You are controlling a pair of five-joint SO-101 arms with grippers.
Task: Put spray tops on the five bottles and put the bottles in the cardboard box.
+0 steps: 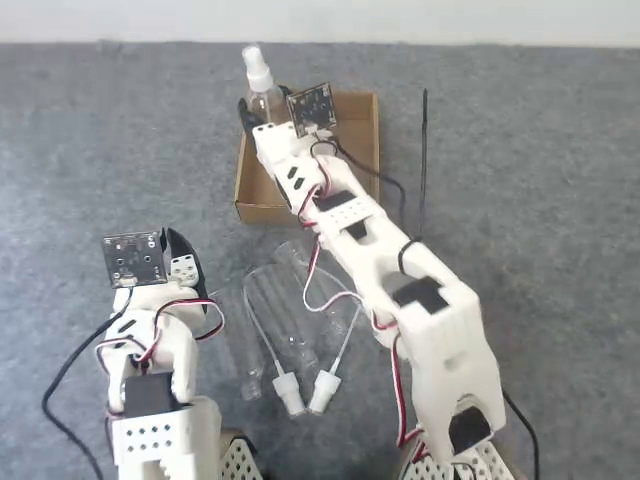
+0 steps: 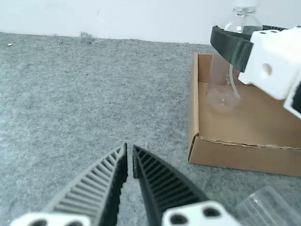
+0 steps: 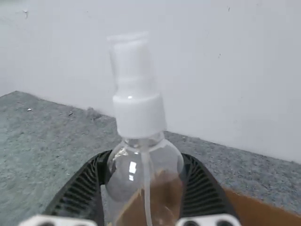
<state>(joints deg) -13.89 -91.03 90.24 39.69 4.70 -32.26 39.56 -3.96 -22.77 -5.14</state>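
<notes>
A clear bottle (image 1: 265, 98) with a white spray top (image 3: 137, 110) stands upright between the fingers of the right tool (image 3: 145, 183). The two black ribbed fingers (image 3: 201, 186) pinch its rounded body from either side. The top's thin tube hangs down inside the bottle.

Bottle and tool sit over the far corner of the open cardboard box (image 1: 358, 125). The box floor spreads out below the tool and back toward the right arm. The left wrist view shows the bottle's base low inside the box, but I cannot say whether it touches the floor.

The left tool (image 2: 130, 153) is well short of the box, low over the grey felted tabletop (image 1: 520, 200). Its fingers are pressed together with nothing between them. The box lies ahead of this tool, off toward the right arm's side.

Several uncapped clear bottles (image 1: 270, 305) lie on their sides between the two arms, just beside the left tool. Their outlines overlap, so the count is uncertain, perhaps three or four.

Behind both tools, close to the arm bases, two loose spray tops (image 1: 288, 392) lie side by side, their tubes trailing up among the bottles.
</notes>
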